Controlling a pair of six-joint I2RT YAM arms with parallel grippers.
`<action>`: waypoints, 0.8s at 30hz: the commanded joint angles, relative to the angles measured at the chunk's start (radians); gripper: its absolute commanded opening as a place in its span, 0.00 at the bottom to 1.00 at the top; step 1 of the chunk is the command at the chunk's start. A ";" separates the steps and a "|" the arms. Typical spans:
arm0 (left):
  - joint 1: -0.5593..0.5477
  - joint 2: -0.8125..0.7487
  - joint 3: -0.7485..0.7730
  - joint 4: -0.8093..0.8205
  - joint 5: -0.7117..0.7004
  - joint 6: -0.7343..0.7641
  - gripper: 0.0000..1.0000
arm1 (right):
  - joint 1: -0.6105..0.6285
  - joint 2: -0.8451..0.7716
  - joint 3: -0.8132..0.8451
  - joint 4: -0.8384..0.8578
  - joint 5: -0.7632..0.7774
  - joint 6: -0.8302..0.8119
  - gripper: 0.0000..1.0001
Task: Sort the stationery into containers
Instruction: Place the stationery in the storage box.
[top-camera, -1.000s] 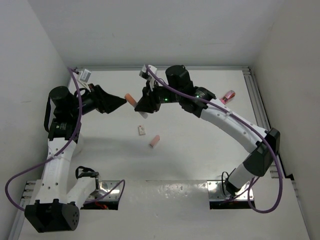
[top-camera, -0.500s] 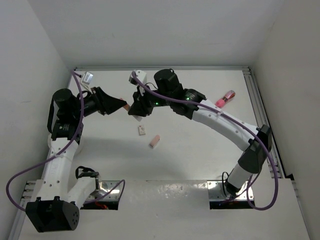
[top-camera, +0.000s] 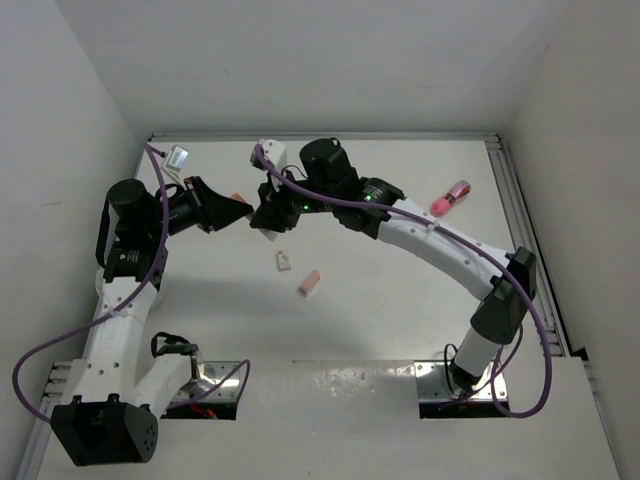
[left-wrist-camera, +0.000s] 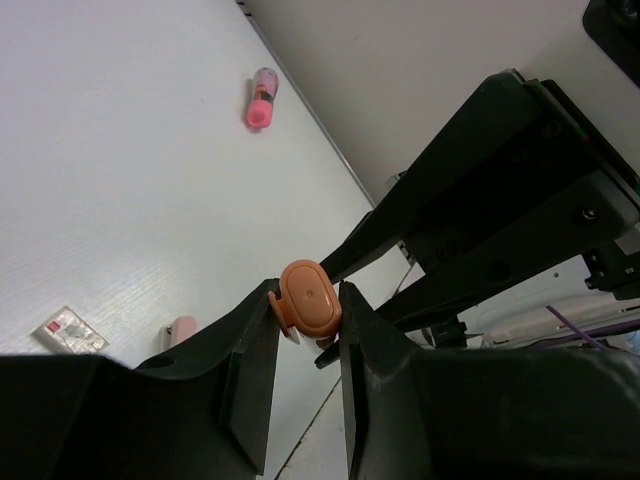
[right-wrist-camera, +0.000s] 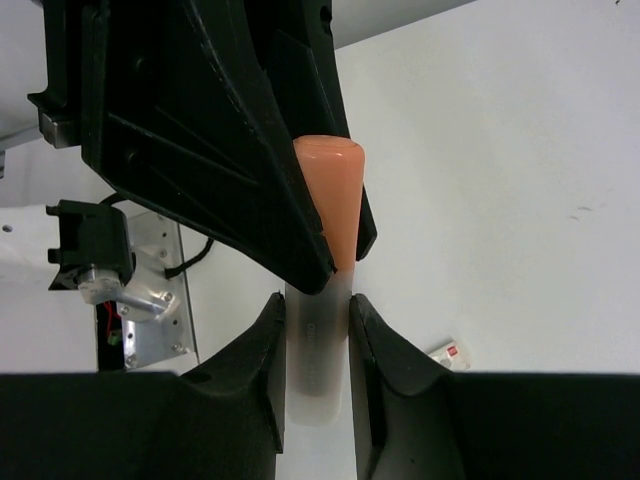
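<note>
The orange-capped white marker (right-wrist-camera: 318, 350) is held between both arms above the table's back left. My right gripper (right-wrist-camera: 317, 312) is shut on its white barrel. My left gripper (left-wrist-camera: 308, 302) is shut on its orange cap (left-wrist-camera: 310, 297), which peeks out in the top view (top-camera: 236, 198) between the left gripper (top-camera: 243, 208) and the right gripper (top-camera: 262, 218). On the table lie a whitish eraser (top-camera: 285, 260), a pink eraser (top-camera: 309, 282) and a pink-capped highlighter (top-camera: 451, 197). A white round container is partly in view behind the left arm.
The table's metal rail (top-camera: 515, 215) runs along the right side, and walls close in at the left and the back. The right arm's long white link (top-camera: 440, 245) stretches over the table's right half. Both arm bases sit at the near edge.
The right arm carried the marker left to the left gripper. The left jaws, open before, closed on the orange cap.
</note>
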 joint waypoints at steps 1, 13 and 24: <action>0.003 -0.002 0.020 0.021 -0.023 0.031 0.11 | 0.016 -0.017 0.029 0.037 -0.023 -0.006 0.02; 0.052 0.191 0.435 -0.806 -0.723 0.876 0.00 | -0.189 -0.117 -0.078 -0.049 -0.009 0.031 0.70; 0.083 0.211 0.287 -0.803 -1.073 1.140 0.00 | -0.354 -0.151 -0.192 -0.071 -0.076 0.043 0.71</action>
